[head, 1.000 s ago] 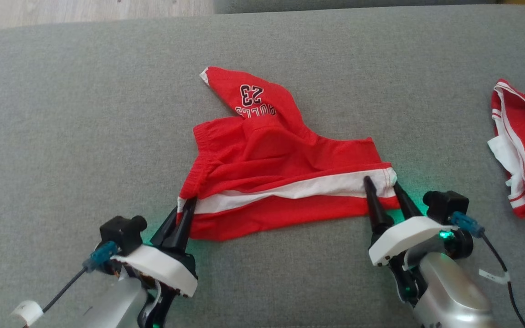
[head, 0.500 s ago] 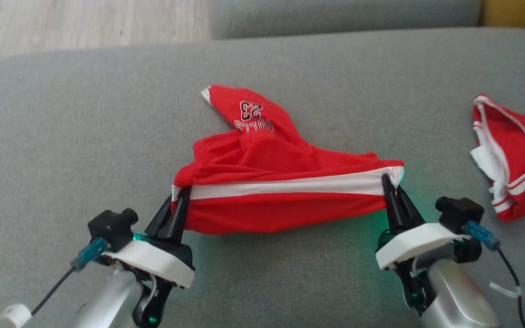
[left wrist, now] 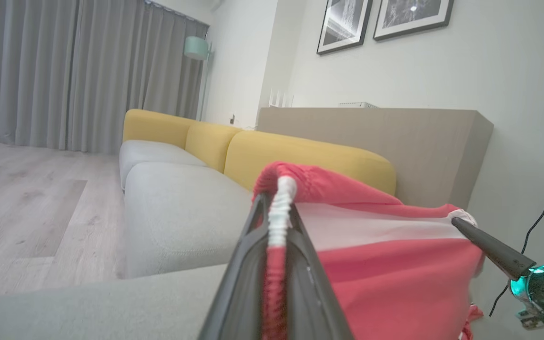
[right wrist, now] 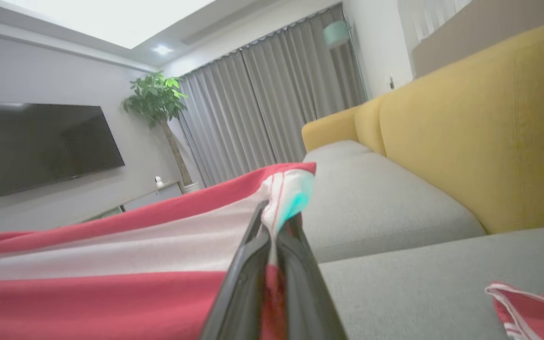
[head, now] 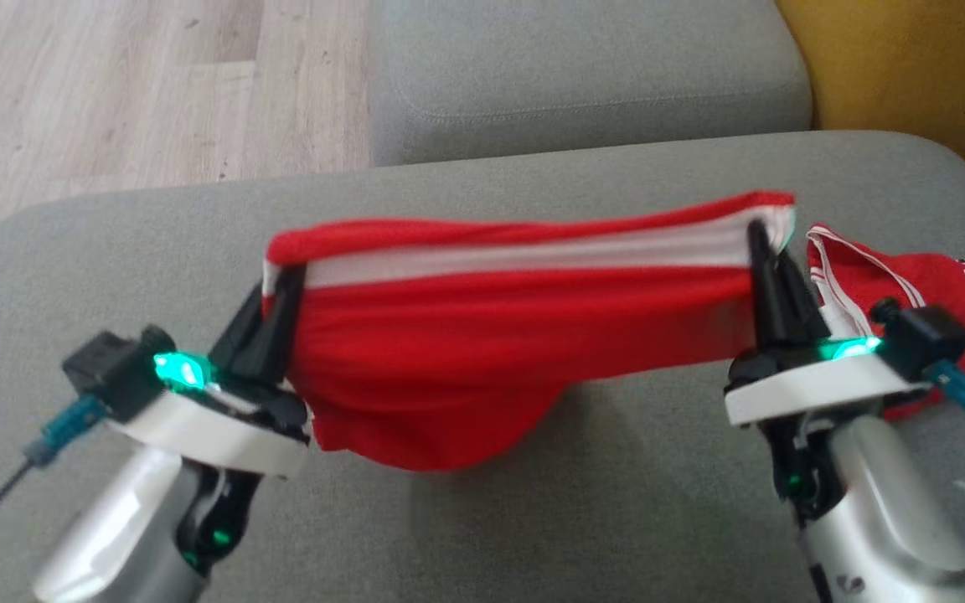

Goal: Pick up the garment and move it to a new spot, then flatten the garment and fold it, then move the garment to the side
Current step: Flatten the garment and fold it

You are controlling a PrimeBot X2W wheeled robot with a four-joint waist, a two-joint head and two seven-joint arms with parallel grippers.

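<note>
The garment (head: 466,352), red shorts with a white stripe, hangs stretched in the air above the grey sofa seat (head: 575,519). My left gripper (head: 286,280) is shut on its left corner, and in the left wrist view the red and white hem (left wrist: 279,222) is pinched between the dark fingers (left wrist: 246,283). My right gripper (head: 763,243) is shut on the right corner, where the white stripe (right wrist: 279,198) sticks up between its fingers (right wrist: 243,288). The cloth is taut between the two grips.
A second red garment with white trim and lettering (head: 943,293) lies on the seat behind my right gripper. Another grey cushion (head: 583,75) is behind, a yellow backrest (head: 901,75) to the right and wooden floor (head: 114,92) to the left.
My right gripper closed on the garment's right corner. Both grippers then lifted the garment off the seat, pulling it taut. The head camera tilted up, so the whole view shifted.
</note>
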